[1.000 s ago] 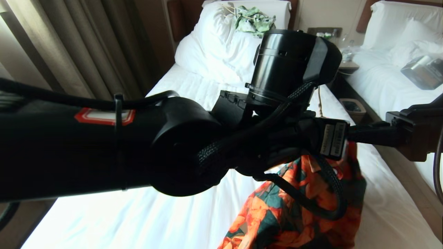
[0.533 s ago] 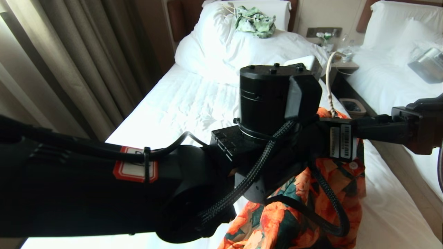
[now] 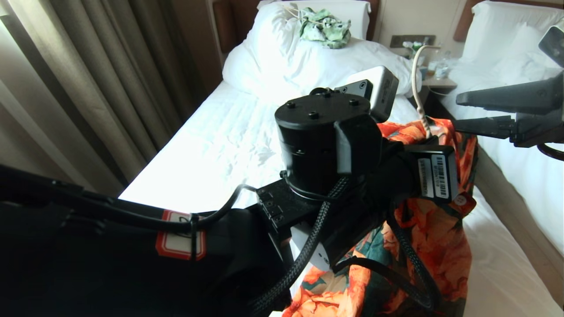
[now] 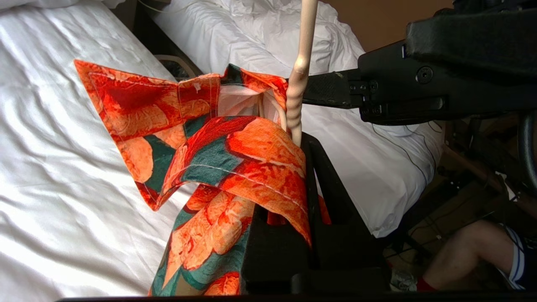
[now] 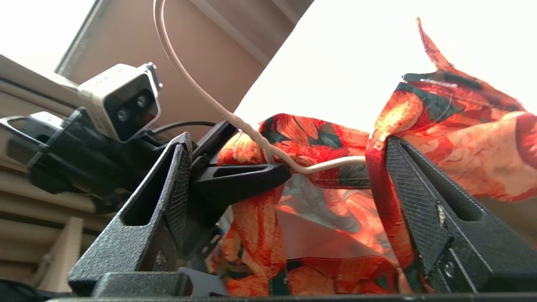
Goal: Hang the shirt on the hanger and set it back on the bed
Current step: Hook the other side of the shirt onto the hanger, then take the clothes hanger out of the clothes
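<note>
The shirt (image 3: 423, 246), orange flowers on dark green, hangs over the bed (image 3: 220, 145) from the cream wire hanger (image 3: 416, 88). The hanger's hook rises above the collar. My left gripper (image 4: 300, 144) is shut on the hanger's twisted neck (image 4: 295, 105), and the collar (image 4: 251, 167) drapes over its fingers. From the right, my right gripper (image 3: 458, 112) stands open at the collar. In the right wrist view its fingers (image 5: 415, 188) straddle the shirt (image 5: 319, 218) and the hanger wire (image 5: 251, 134). Fabric lies against one finger.
A bundled white duvet (image 3: 282, 61) lies at the bed's head, with a pale green patterned garment (image 3: 324, 26) on it. Curtains (image 3: 88, 66) hang on the left. A nightstand (image 3: 440, 81) and a second bed (image 3: 506, 53) are on the right. A person's leg (image 4: 474, 247) shows beside the bed.
My left arm has lifted the hanger and shirt higher, its wrist turning. The right gripper has opened and risen alongside the collar.
</note>
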Tool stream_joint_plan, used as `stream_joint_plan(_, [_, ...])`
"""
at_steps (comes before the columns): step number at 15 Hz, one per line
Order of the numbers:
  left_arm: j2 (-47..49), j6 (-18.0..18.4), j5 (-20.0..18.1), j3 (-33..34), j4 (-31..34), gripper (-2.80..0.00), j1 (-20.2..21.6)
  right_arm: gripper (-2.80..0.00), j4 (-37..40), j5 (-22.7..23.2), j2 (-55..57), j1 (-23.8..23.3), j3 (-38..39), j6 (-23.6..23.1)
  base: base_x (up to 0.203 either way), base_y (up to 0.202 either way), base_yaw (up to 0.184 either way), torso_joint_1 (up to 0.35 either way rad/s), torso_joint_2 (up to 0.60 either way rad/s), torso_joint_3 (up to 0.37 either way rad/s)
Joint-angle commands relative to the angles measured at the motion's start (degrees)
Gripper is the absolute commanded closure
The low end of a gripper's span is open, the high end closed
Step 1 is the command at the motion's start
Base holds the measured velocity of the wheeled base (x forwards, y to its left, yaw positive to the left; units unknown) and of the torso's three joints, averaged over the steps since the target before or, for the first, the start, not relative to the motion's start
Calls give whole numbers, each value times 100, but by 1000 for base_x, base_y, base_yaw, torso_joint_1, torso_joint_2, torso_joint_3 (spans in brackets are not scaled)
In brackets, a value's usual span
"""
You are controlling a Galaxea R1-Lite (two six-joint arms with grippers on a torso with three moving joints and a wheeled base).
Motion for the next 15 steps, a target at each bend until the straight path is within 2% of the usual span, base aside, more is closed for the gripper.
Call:
stream_joint_plan(1, [-22, -3, 9, 112, -117, 0, -12, -280, -6, 19, 15, -13, -136, 279, 0, 0, 0, 0, 0, 0])
stream_joint_plan(3, [-80, 11, 9, 112, -117, 0, -12, -280, -2, 15, 9, -27, -241, 394, 0, 0, 0, 0, 0, 0])
stream_joint_plan(7, [-162, 32, 18, 130, -100, 0, -21, -280, -9, 41, -11, -124, -442, 1026, 0, 0, 0, 0, 0, 0])
stream_joint_plan(8, [-150, 32, 22, 139, -91, 0, -58, -280, -14, 66, -40, -117, -423, 978, 0, 0, 0, 0, 0, 0])
stream_joint_plan(10, [-68, 95, 45, 126, -82, 0, -346, -280, 95, 93, -241, -129, -389, 534, 0, 0, 0, 0, 0, 0])
stream_joint_plan(12, [-14, 427, 253, 112, -82, 0, -616, -280, 288, 120, -679, -193, -463, 428, 0, 0, 0, 0, 0, 0])
stream_joint_plan(14, [-57, 427, 230, 105, -91, 0, -529, -280, 503, 136, -710, 276, -939, 301, 0, 0, 0, 0, 0, 0])
stream_joint_plan(15, [-61, 428, 245, 86, -99, 0, -659, -280, 676, 138, -813, 328, -986, 106, 0, 0, 0, 0, 0, 0])
